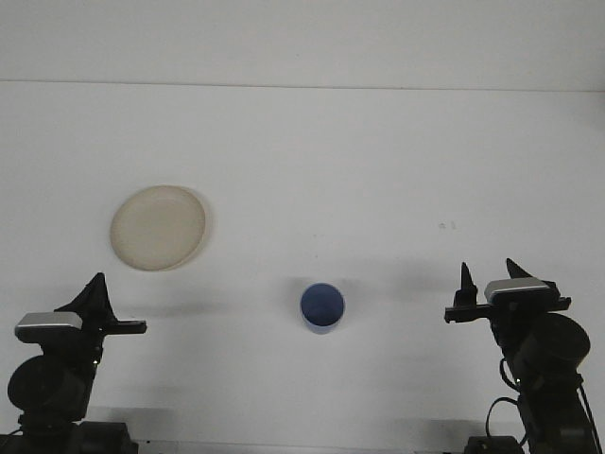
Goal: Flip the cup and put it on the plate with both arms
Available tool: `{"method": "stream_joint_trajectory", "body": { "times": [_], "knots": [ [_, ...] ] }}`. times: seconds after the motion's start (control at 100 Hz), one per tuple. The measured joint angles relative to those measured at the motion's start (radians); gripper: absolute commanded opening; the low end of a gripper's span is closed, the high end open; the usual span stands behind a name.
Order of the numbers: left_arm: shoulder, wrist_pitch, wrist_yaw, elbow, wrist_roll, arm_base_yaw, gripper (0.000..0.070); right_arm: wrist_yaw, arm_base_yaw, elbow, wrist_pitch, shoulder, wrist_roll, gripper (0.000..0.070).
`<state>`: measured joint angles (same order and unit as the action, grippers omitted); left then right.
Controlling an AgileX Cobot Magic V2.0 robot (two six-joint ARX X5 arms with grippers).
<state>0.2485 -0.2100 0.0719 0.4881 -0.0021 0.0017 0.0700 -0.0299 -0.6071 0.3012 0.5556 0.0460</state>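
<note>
A small blue cup [322,306] stands on the white table [359,170], near the front and just right of centre, its round end facing the camera. A beige plate [158,227] lies flat at the left, empty. My left gripper [94,284] sits low at the front left, below the plate, with its fingers together in a single point and nothing held. My right gripper [489,271] is at the front right, to the right of the cup, open with its two fingertips apart and nothing between them. Neither gripper touches the cup.
The table's far edge meets a pale wall [302,38] along the top. A small faint mark [447,225] shows on the tabletop above the right gripper.
</note>
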Motion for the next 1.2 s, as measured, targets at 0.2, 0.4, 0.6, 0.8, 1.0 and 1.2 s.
{"method": "stream_joint_trajectory", "body": {
  "times": [0.2,0.4,0.6,0.8,1.0,1.2],
  "knots": [
    [0.246,-0.26,0.0,0.295,-0.001,0.0,0.0011,0.0,0.0,0.0,0.0,0.0,0.0,0.0494],
    [0.481,-0.545,0.0,0.492,-0.001,0.0,0.0011,0.0,0.0,0.0,0.0,0.0,0.0,0.0494],
    [0.612,-0.681,-0.001,0.524,0.0,0.0,0.0011,0.0,0.0,0.0,0.0,0.0,0.0,0.0494],
    [0.621,-0.682,0.0,0.524,-0.001,0.0,0.0029,0.0,0.0,0.0,0.0,0.0,0.0,0.0494],
    [0.616,-0.681,0.0,0.524,-0.028,0.0,0.0456,0.0,0.0,0.0,0.0,0.0,0.0,0.0494],
    [0.613,-0.689,0.0,0.525,-0.042,0.0,0.0499,0.0,0.0,0.0,0.0,0.0,0.0,0.0494]
  ]
}}
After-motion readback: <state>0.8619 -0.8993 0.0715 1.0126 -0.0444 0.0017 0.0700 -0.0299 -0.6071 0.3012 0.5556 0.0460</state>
